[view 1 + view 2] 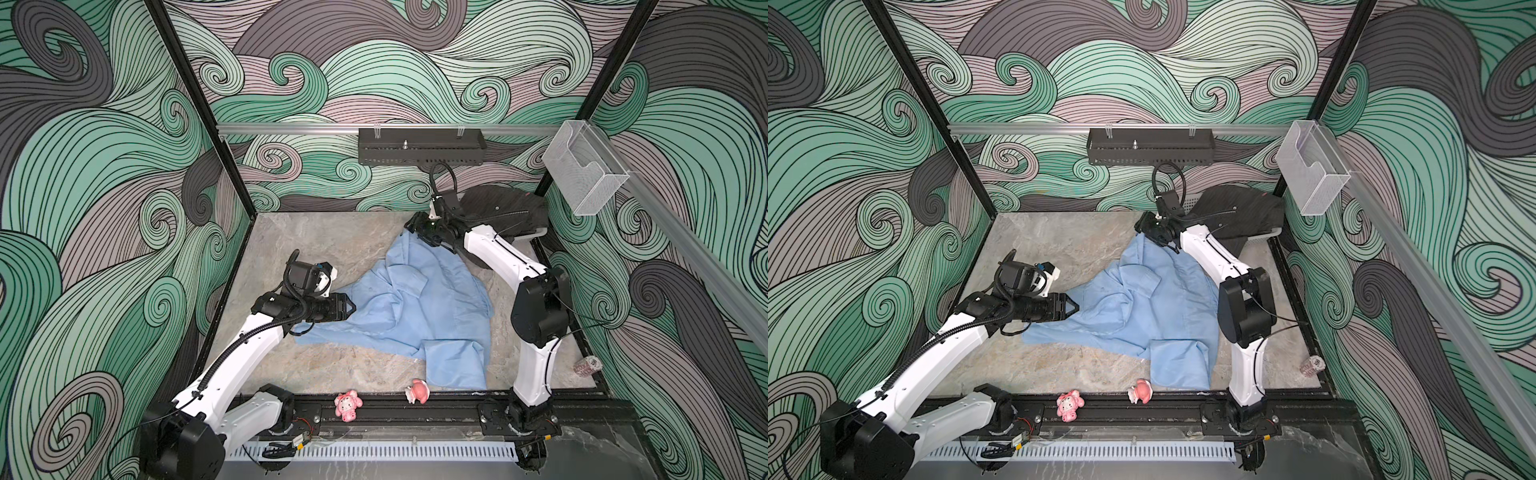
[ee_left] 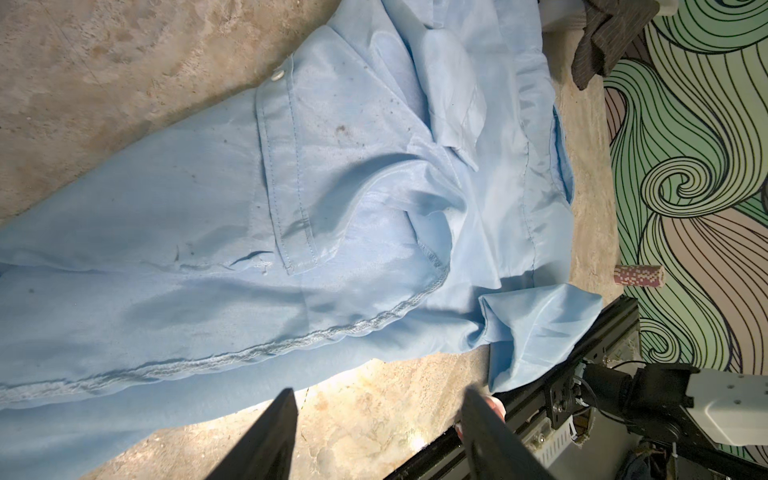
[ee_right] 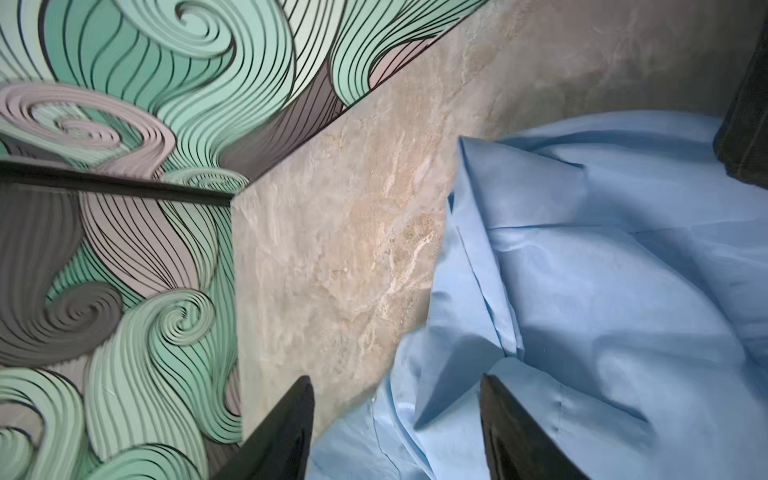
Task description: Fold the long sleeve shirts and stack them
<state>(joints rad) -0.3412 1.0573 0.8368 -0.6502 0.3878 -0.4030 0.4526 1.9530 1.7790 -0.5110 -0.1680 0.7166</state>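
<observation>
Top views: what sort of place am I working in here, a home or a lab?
Most likely a purpose-built robot test cell, not a home: swirl-printed wall panels in black frame posts box in a marble-look tabletop, and the arms are mounted on a rail at its front edge.

white arms [image 1: 494, 249], black joints [image 1: 540, 307], cables [image 1: 226, 356]

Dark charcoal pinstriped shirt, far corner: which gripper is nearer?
Right. The right gripper is at the far tip of the light blue shirt, close to the dark pinstriped shirt; the left gripper is at the blue shirt's opposite side, much farther.
</observation>
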